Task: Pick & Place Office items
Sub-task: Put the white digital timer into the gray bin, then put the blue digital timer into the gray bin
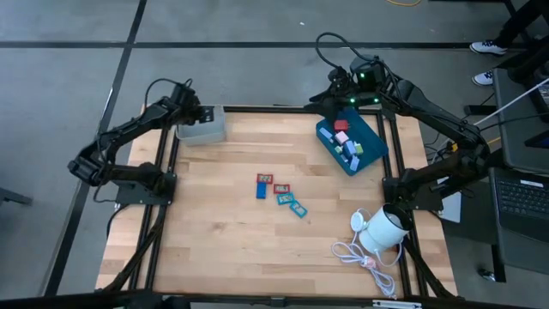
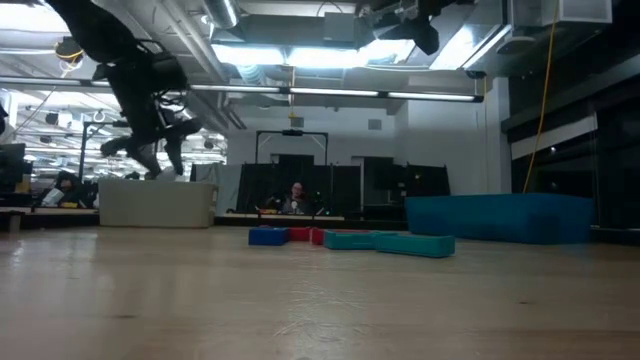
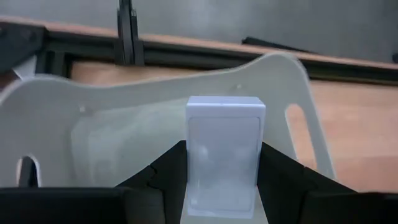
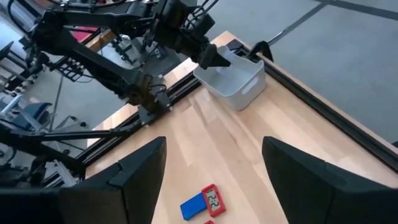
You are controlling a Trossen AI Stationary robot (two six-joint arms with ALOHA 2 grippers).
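Pale-blue piece (image 3: 224, 155) clamped in left end effector (image 3: 224, 186) over grey tray (image 3: 93, 118) — right end effector (image 4: 211, 180) apart; red piece (image 4: 213, 199) reads "22".

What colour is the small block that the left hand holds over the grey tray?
Light blue, almost white; clearest in the left wrist view.

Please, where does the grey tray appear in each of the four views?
High view: grey tray at the table's far left corner, under the left gripper.
Low view: pale box at left, on the table.
Left wrist view: fills the picture, behind a held light blue piece.
Right wrist view: upper middle.
Shared landmark: the left gripper above it.
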